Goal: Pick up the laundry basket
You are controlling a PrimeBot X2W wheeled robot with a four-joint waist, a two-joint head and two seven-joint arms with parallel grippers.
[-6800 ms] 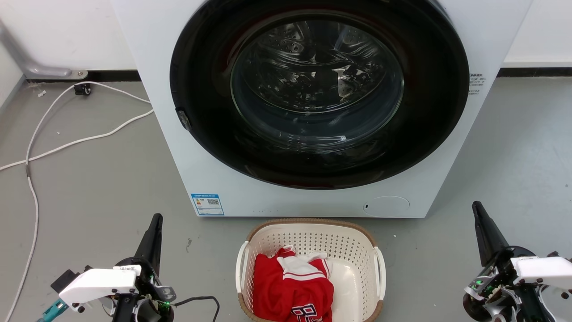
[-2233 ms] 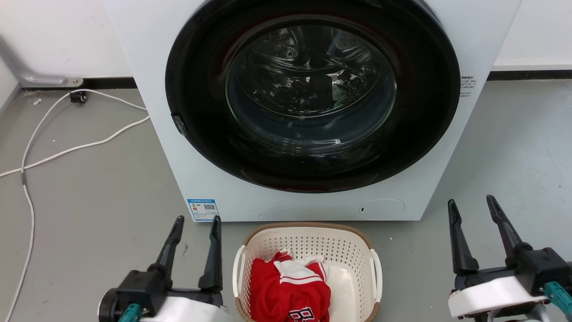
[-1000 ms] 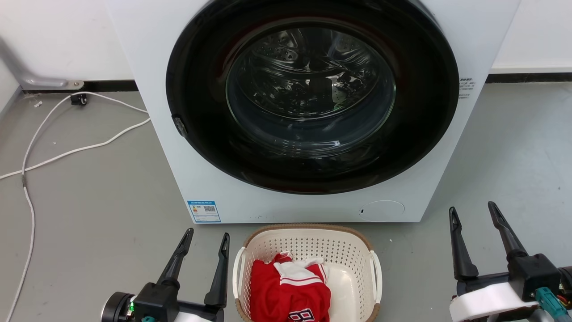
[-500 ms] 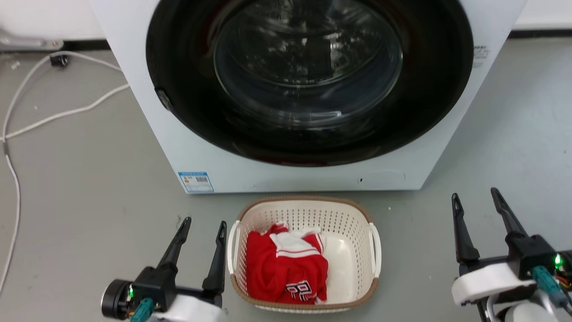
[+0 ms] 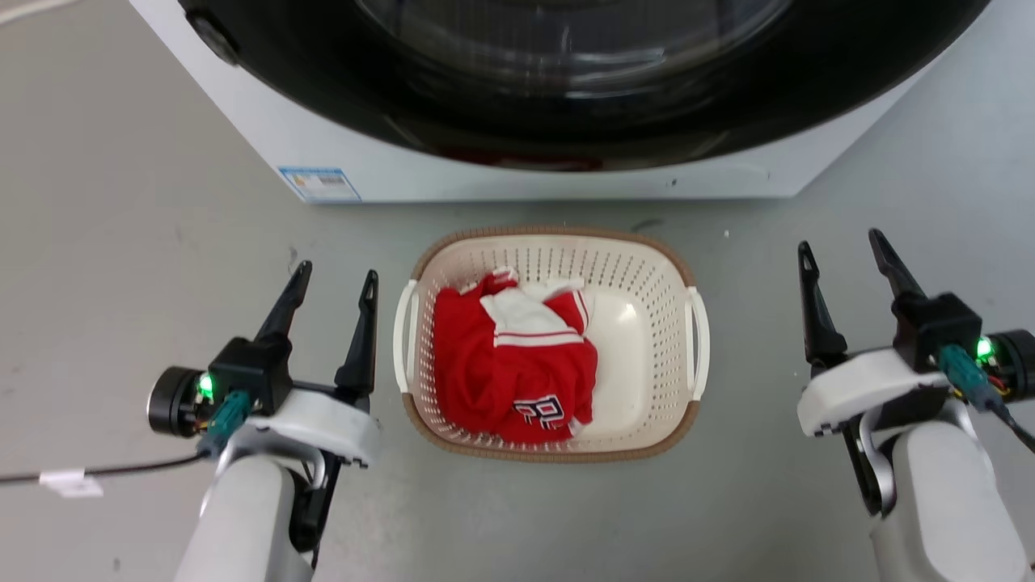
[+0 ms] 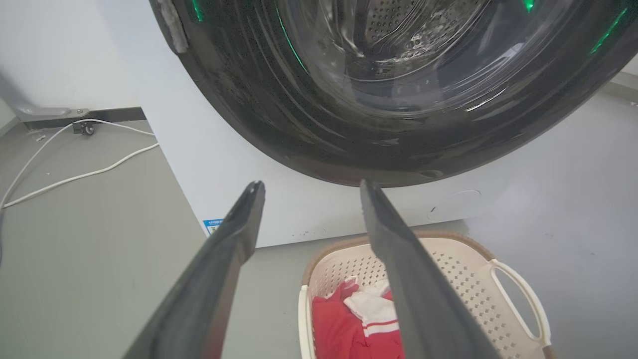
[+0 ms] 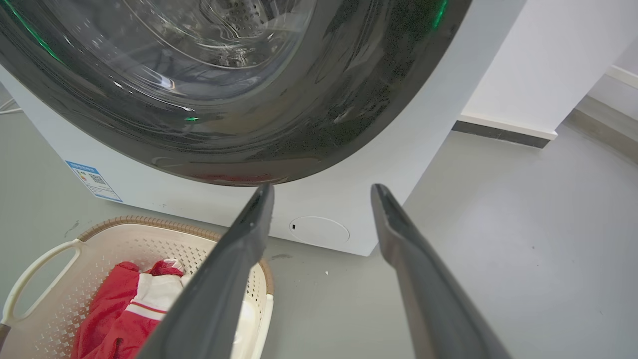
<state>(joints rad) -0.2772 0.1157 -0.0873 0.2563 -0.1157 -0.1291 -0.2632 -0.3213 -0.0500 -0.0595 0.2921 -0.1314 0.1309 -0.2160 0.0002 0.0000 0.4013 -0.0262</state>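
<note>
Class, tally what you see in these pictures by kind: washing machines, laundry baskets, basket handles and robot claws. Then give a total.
Washing machine: 1
Laundry basket: 1
Basket handles: 2, left handle and right handle
Claws: 2, left claw and right claw
Total: 6

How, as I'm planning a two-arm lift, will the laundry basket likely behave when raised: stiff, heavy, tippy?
The laundry basket looks like perforated moulded plastic, so probably stiff and light. The red garment lies bunched toward its left side, so it may dip slightly that way. Its side handles look thin, perhaps flexing a little.
</note>
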